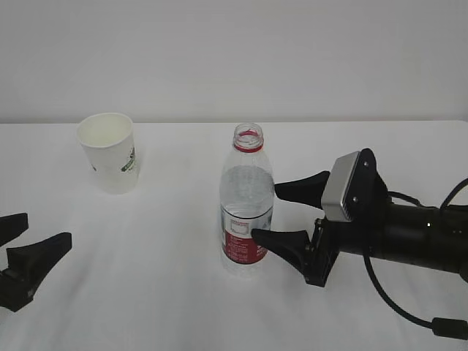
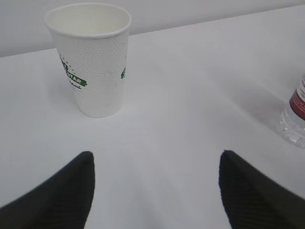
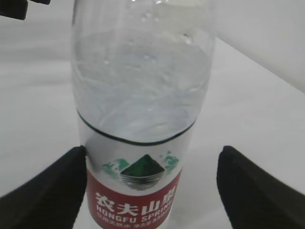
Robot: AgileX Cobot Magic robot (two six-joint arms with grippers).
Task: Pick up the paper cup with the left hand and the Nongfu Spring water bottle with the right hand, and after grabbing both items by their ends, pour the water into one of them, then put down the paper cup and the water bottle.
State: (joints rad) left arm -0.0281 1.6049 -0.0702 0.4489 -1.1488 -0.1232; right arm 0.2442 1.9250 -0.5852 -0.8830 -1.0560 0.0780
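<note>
While its jaws stand wide apart, the right hand [image 1: 273, 210] sits around the bottle [image 1: 246, 201] at the middle of the frame, one finger [image 3: 45, 191] on each side. Low at the left edge, the left hand [image 1: 23, 237] is spread too, holding nothing. Upper left stands the cup [image 1: 110, 151], well apart.

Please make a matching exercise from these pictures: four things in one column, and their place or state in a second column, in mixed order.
Things:
1. paper cup
2. water bottle
3. left hand
4. right hand

States:
A. open, fingers either side of the bottle
B. upright, capless, table middle
C. open, at the near left, apart from the cup
D. upright, empty, far left

Pairs: 1-D, 2-B, 3-C, 4-A
</note>
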